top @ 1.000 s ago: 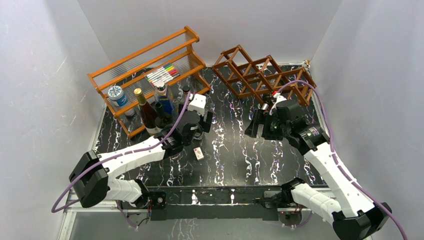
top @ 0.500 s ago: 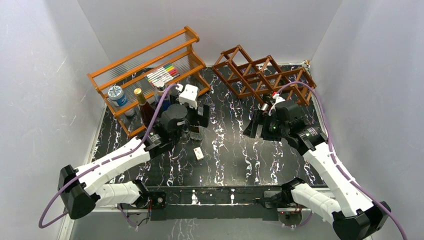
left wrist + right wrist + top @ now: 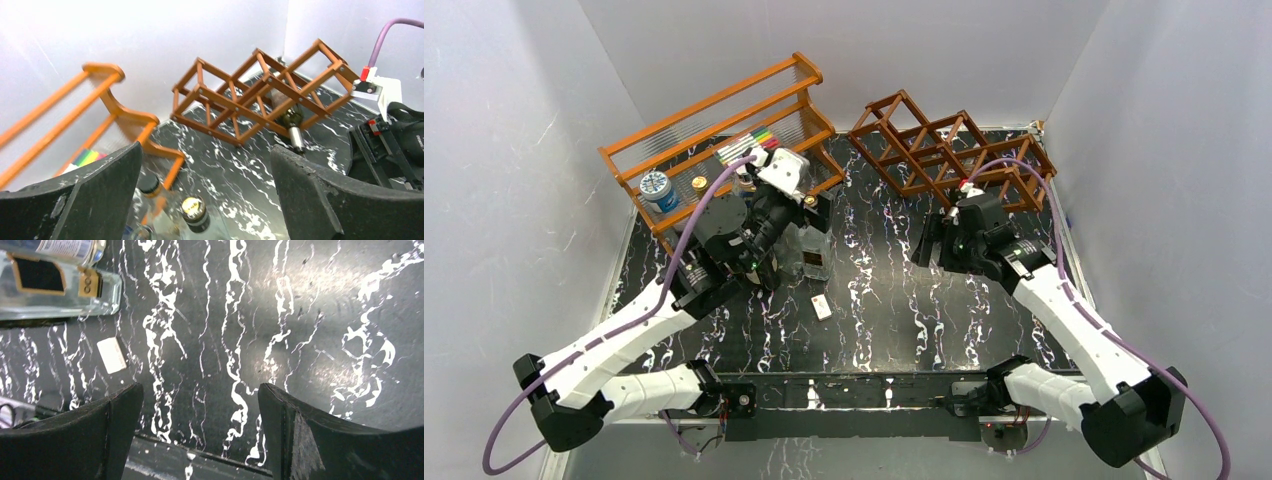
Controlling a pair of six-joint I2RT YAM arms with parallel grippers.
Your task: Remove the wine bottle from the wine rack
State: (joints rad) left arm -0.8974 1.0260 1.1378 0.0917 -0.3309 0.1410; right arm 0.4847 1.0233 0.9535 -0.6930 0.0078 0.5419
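Left wrist view gives us the best look at the target: the wine bottle (image 3: 294, 131) lies on its side in a low cell of the wine rack (image 3: 269, 78), at the far right corner of the table (image 3: 874, 300). Its neck pokes out of the front toward the near edge. The other cells we can see through look empty.

The right gripper (image 3: 200, 435) is the closer one. It sits just in front of the rack, jaws spread wide and holding nothing, and faces down at bare table top. We judge the reach for the bottle is not yet made. To do it well, we would turn those fingers toward the protruding neck and close around it squarely. Then we would draw the bottle straight out along the cell's own line, lifting only once the body is clear of the slats. A skewed pull could drag the light lattice along.

The left gripper (image 3: 205, 200) is also released and empty. It hangs over a cluster of standing bottles near the far left corner, and we would keep it from nudging them.

The orange shelf (image 3: 127, 119) there carries coloured markers (image 3: 749, 148) on an upper tier and a blue-lidded jar (image 3: 656, 188) lower down.
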